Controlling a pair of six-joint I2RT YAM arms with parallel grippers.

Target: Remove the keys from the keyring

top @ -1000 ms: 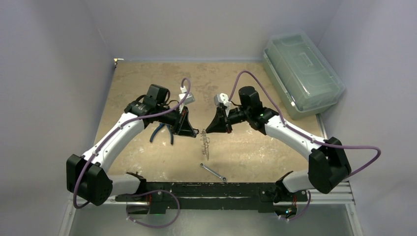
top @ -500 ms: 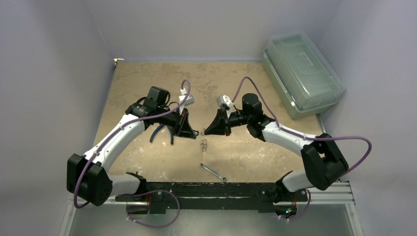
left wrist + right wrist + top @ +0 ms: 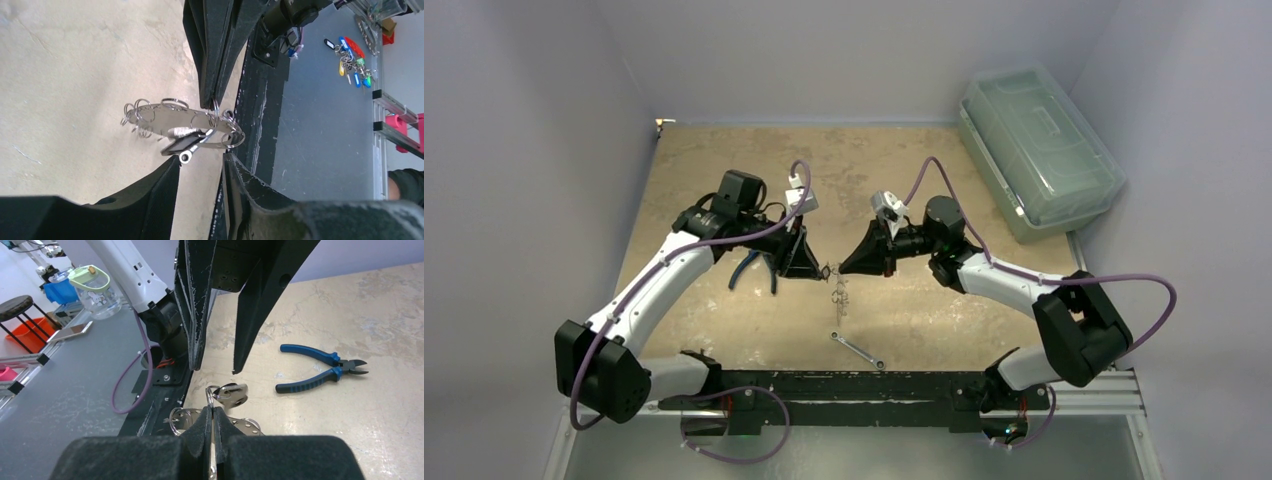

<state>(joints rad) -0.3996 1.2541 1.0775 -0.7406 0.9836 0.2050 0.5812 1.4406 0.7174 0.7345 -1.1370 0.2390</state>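
Above the middle of the table (image 3: 724, 170) the right gripper (image 3: 213, 412) pinches tight on a small ring of the keyring (image 3: 155, 124), the keys (image 3: 184, 145) dangling beneath, while the left gripper (image 3: 200, 162) just left of it stands narrowly parted, holding nothing.

Both arms reach in over the tan desk (image 3: 724, 330) until the left end effector (image 3: 821, 272) and right end effector (image 3: 843, 267) sit almost tip to tip. At that meeting point is the keyring (image 3: 836, 283) with its keys (image 3: 842, 308), a tiny silvery tangle. Blue-handled pliers (image 3: 746, 268) peek from beneath the left arm. A slim wrench (image 3: 857, 349) lies nearer the bases, and a lidded clear bin (image 3: 1036, 150) sits far right.
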